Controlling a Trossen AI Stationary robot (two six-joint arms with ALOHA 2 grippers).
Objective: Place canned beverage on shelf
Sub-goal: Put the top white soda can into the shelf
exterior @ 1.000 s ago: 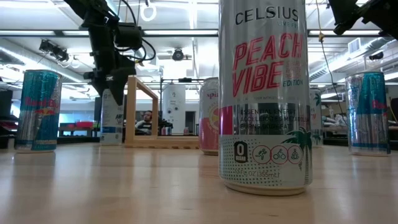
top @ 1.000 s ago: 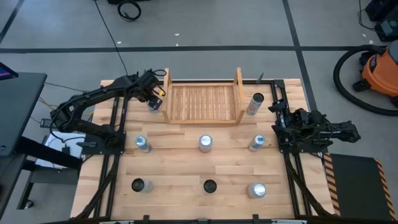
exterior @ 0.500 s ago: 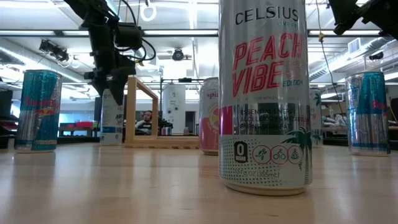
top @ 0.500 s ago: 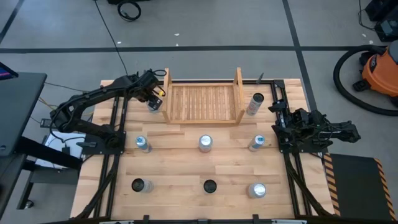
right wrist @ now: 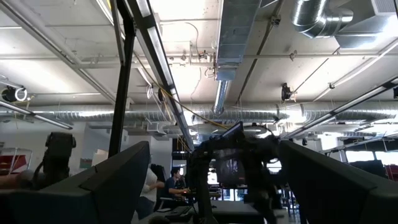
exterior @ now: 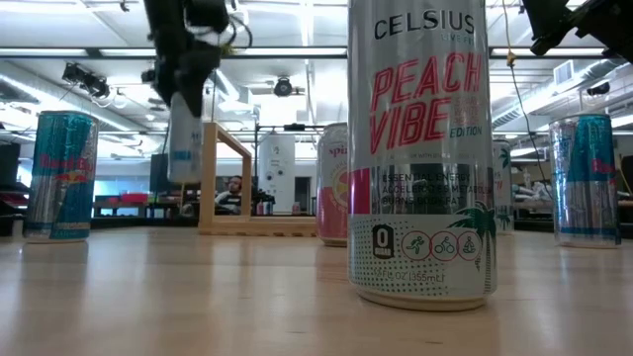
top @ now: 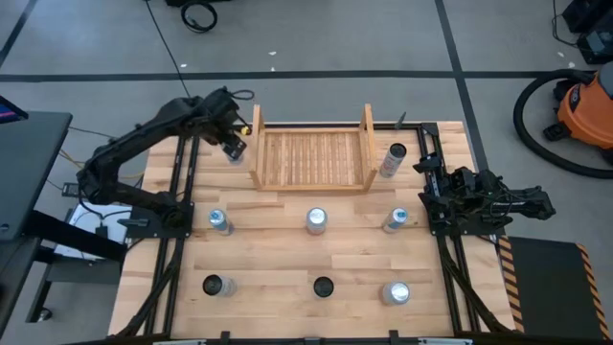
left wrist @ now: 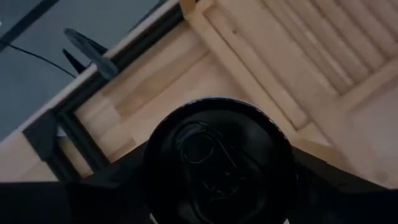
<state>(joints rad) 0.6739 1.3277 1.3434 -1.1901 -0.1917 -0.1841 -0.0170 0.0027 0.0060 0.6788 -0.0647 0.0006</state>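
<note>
My left end effector (exterior: 186,74) grips the can (exterior: 184,138) near its top, clear of the worktop (top: 278,278) beside the shelf (top: 311,158) (rigid but slick, dentable, probably full); my right end effector (top: 431,196) waits open.

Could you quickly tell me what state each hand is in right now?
Left hand: closed on a can, lifted off the table beside the shelf.
Right hand: open, holding nothing, parked at the table's right edge.

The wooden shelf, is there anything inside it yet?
No cans show inside the shelf; the high view shows only its bare slats. The left gripper holds a can in the air just outside the shelf's side board. Whatever lies under the slats is covered.
</note>
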